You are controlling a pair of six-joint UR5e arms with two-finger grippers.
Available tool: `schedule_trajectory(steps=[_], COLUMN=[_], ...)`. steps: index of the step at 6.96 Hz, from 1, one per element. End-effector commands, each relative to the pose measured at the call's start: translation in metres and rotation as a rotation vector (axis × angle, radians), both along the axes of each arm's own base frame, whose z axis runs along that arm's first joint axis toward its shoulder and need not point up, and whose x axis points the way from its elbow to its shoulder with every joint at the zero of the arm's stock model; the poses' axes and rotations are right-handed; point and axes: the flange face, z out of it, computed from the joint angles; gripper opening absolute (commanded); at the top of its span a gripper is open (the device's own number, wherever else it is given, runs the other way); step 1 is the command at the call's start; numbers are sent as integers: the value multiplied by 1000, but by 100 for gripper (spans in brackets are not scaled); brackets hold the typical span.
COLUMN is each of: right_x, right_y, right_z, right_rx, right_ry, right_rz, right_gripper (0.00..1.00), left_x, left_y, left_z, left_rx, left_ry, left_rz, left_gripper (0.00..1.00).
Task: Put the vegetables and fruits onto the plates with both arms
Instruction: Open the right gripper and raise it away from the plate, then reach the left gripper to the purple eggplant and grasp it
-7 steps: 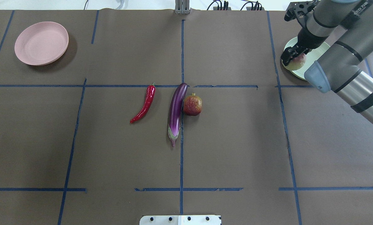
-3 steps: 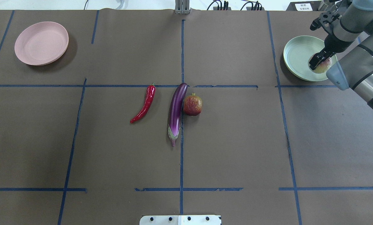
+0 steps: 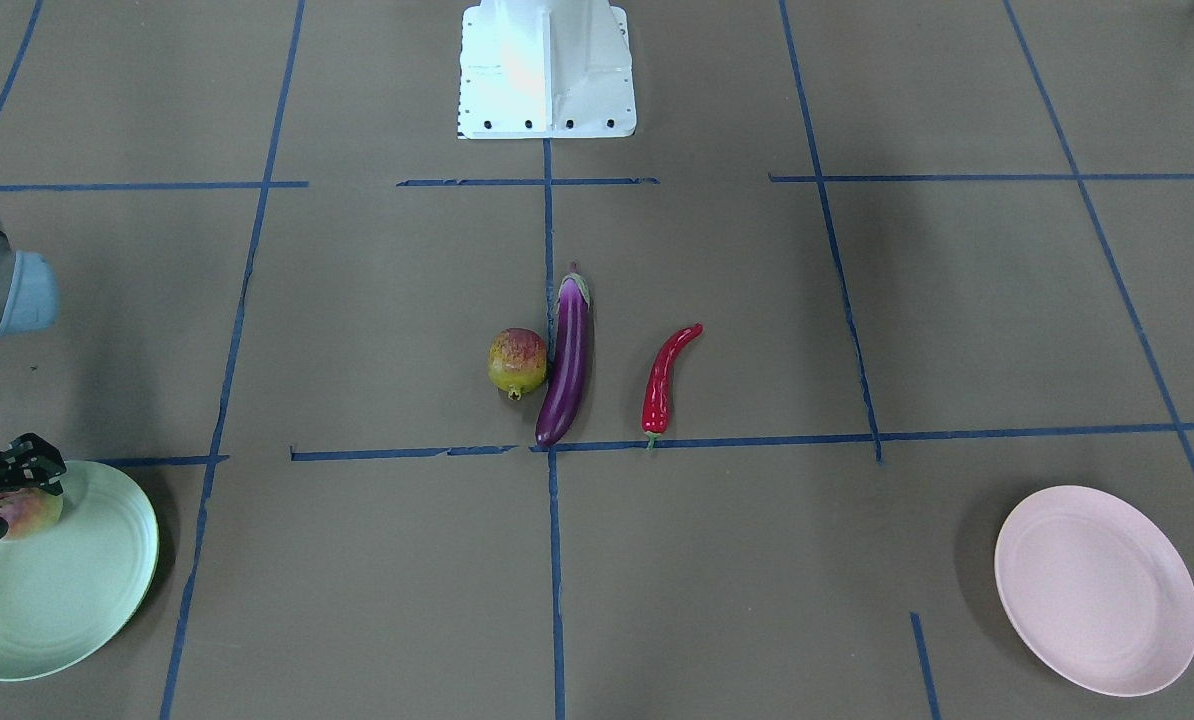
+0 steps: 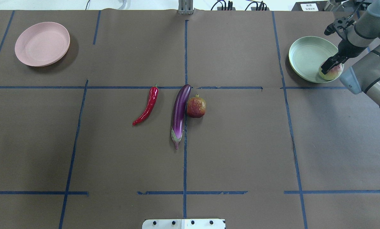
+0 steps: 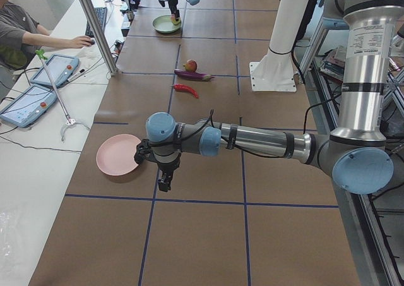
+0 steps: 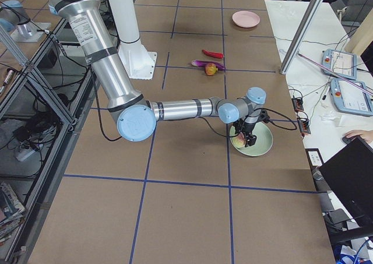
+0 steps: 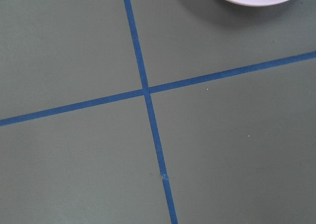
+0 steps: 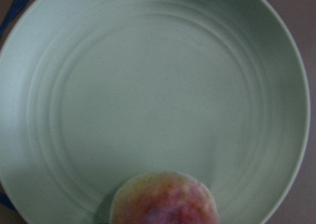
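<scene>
My right gripper (image 4: 329, 65) is opening around the pale peach (image 4: 332, 73), low over the near right part of the pale green plate (image 4: 304, 57). The right wrist view shows the peach (image 8: 165, 199) above the green plate (image 8: 148, 85). I cannot tell whether the peach touches the plate. The purple eggplant (image 4: 179, 113), red chili (image 4: 147, 106) and pomegranate (image 4: 196, 107) lie at the table's middle, the pomegranate against the eggplant. The pink plate (image 4: 42, 44) stands empty at the far left. My left gripper (image 5: 164, 184) hangs beside the pink plate (image 5: 118, 154); I cannot tell whether it is open or shut.
The table is covered in brown paper with blue tape lines (image 4: 185, 95). The white robot base (image 3: 545, 70) stands at the near middle edge. An operator (image 5: 19, 33) sits at a side table with tablets (image 5: 25, 103).
My right gripper has carried the peach from the green plate's near left rim across to its near right part. The eggplant, chili, pomegranate and both plates have not moved.
</scene>
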Motion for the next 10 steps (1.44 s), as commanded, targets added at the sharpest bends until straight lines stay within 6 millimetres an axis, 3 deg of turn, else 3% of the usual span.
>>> schedule_trajectory(steps=[1, 2, 3, 4, 5, 6, 8, 10], right_x=[85, 137, 160, 200, 212, 217, 218, 217], right_y=[-13, -5, 32, 68, 109, 141, 151, 150], right_z=[-1, -2, 4, 18, 42, 54, 52, 50], right_rx=[-71, -100, -125, -171, -208, -228, -244, -238], right_ry=[-96, -115, -101, -93, -78, -75, -82, -81], right_rz=[122, 191, 217, 275, 289, 299, 325, 324], right_gripper=[100, 100, 100, 100, 100, 100, 100, 100], left_x=[1, 22, 63, 122, 156, 203, 345, 470], left_y=[-8, -14, -19, -37, -53, -60, -43, 6], left_z=[-12, -30, -41, -79, -115, -152, -256, -327], left_rx=[57, 132, 155, 143, 107, 59, -87, -170], left_ry=[9, 17, 32, 55, 88, 119, 200, 183], left_rz=[0, 38, 76, 88, 51, 28, 11, -65], left_gripper=[100, 100, 100, 100, 100, 100, 100, 100])
